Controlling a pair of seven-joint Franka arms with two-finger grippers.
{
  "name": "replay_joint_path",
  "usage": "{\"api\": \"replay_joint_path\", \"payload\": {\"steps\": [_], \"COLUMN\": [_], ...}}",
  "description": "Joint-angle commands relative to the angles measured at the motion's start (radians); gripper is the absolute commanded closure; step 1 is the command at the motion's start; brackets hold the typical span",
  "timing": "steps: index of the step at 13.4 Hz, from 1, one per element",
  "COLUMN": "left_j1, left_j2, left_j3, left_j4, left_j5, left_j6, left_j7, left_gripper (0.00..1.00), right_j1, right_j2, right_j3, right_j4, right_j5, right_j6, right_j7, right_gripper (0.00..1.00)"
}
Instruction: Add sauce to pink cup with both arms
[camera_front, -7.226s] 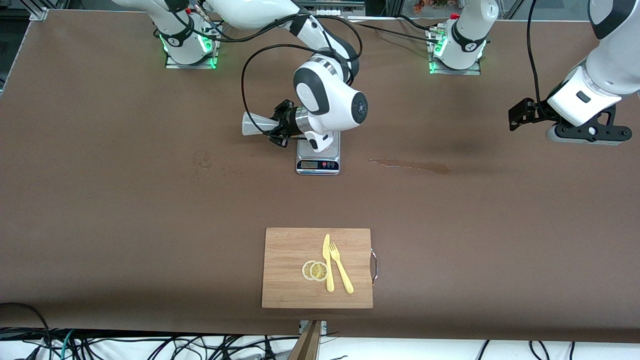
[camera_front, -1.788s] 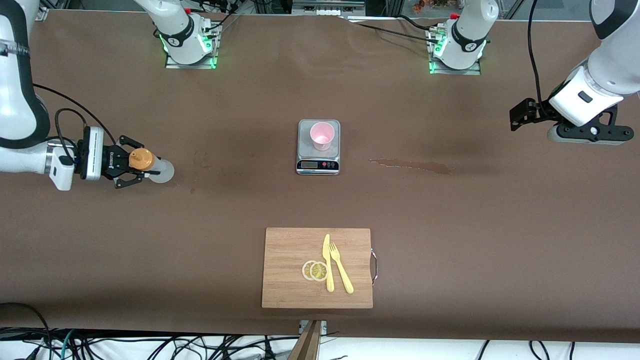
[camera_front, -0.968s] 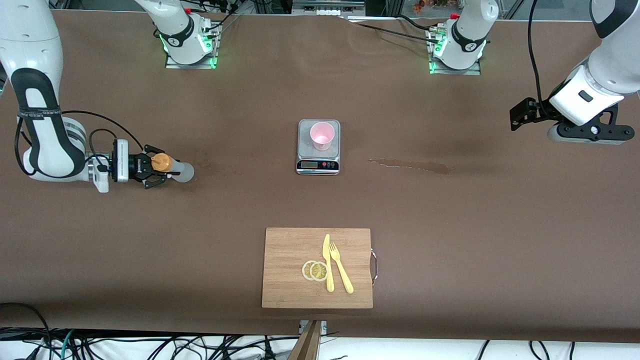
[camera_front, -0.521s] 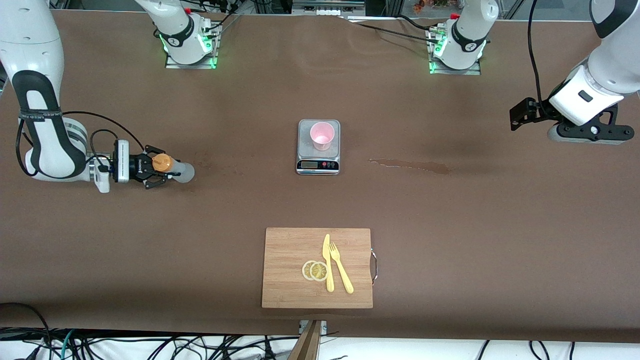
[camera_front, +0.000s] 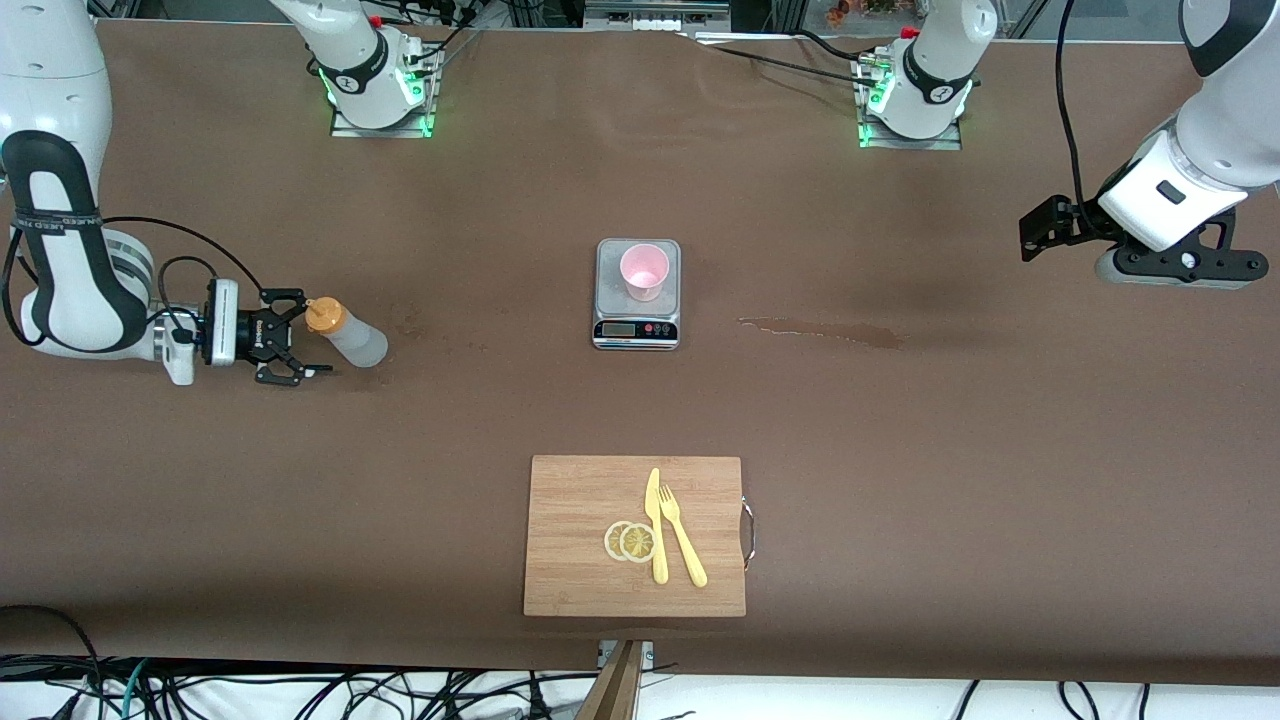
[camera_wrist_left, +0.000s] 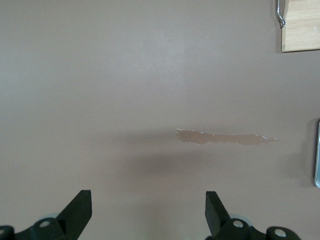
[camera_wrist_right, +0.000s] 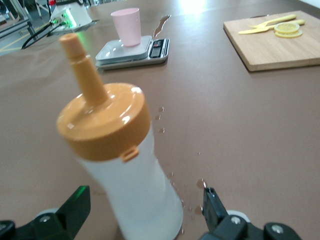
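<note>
- Since half a second ago, the right gripper has let go of the sauce and pulled back a little toward its own end of the table.
- Its fingers are now apart and hold nothing. The bottle stands just in front of them, touching neither one.
- In the right wrist view the sauce stands on the table between the two open fingers, leaning a little. Its orange cap and thin nozzle point up.
- So the bottle's long way runs up and down, and it lies from the right gripper toward the middle of the table.
- The cup stands on the scale in the middle of the table, well apart from the bottle, toward the left arm's end from it.
- A cutting board with a knife, a fork and lemon slices lies nearer the camera than the scale.
- A wet streak lies on the table beside the scale, toward the left arm's end.
- The left gripper waits up in the air over its own end of the table. Its fingers are apart and empty.
- The right arm is much nearer the bottle, so I think it is the one best placed to take it.
</note>
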Motion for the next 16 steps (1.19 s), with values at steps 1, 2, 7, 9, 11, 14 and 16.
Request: {"api": "replay_joint_path", "payload": {"steps": [1, 2, 7, 9, 11, 14, 16], "left_j1": [0.005, 0.005, 0.005, 0.005, 0.005, 0.005, 0.005], "left_j2": [-0.013, -0.013, -0.013, -0.013, -0.011, -0.013, -0.013], "left_j3": [-0.002, -0.002, -0.001, -0.001, -0.001, 0.001, 0.002], "left_j4": [0.003, 0.001, 0.004, 0.006, 0.004, 0.006, 0.004], "left_j5": [0.001, 0.001, 0.001, 0.001, 0.001, 0.001, 0.001], "left_j6": [-0.019, -0.020, -0.023, -0.022, -0.019, -0.023, -0.023], "left_j7": [0.005, 0.005, 0.005, 0.005, 0.005, 0.005, 0.007], "left_gripper": [0.00, 0.00, 0.00, 0.00, 0.00, 0.00, 0.00], "right_j1": [-0.010, -0.010, -0.010, -0.007, -0.006, 0.019, 0.046], "right_j2": [-0.101, -0.144, -0.335, -0.418, -0.478, -0.530, -0.564], "right_j3": [-0.020, -0.023, -0.020, 0.016, 0.050, 0.073, 0.075], "right_j4": [-0.011, -0.011, 0.010, 0.018, 0.028, 0.042, 0.042], "right_j5": [-0.098, -0.152, -0.463, -0.604, -0.695, -0.766, -0.784], "right_j6": [-0.007, -0.001, 0.010, 0.021, 0.019, 0.023, 0.024], "right_j7": [0.023, 0.072, 0.446, 0.634, 0.790, 0.991, 1.159], "right_gripper": [0.00, 0.00, 0.00, 0.00, 0.00, 0.00, 0.00]}}
